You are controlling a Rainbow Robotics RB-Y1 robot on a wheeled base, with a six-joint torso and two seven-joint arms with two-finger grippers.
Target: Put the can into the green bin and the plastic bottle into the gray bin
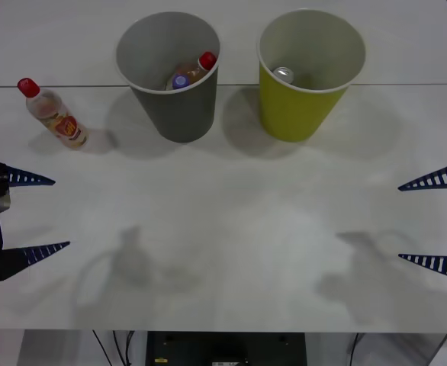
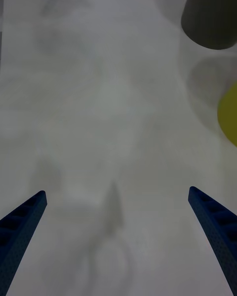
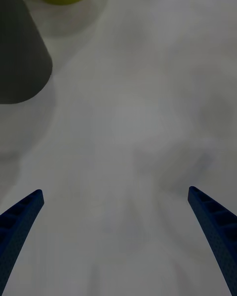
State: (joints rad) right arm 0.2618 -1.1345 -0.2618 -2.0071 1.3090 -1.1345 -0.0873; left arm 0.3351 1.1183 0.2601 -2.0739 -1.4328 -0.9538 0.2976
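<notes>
Standing on the table [image 1: 231, 229] at about 10 o'clock, well left of the gray bin [image 1: 170, 99], the plastic bottle [image 1: 54, 114] looks light, smooth and easily dented, so the labelled middle seems the best place to grasp it. The can [image 1: 284, 75] sits inside the green bin [image 1: 303, 107] at 1 o'clock. The left gripper [image 1: 29, 215] and right gripper [image 1: 435, 221] hover spread wide, holding nothing.

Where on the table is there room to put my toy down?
The wide middle of the table is bare, between the left gripper and right gripper, both open, in front of the gray bin and green bin. It is crowded at the back, where the plastic bottle stands beside the gray bin.
</notes>
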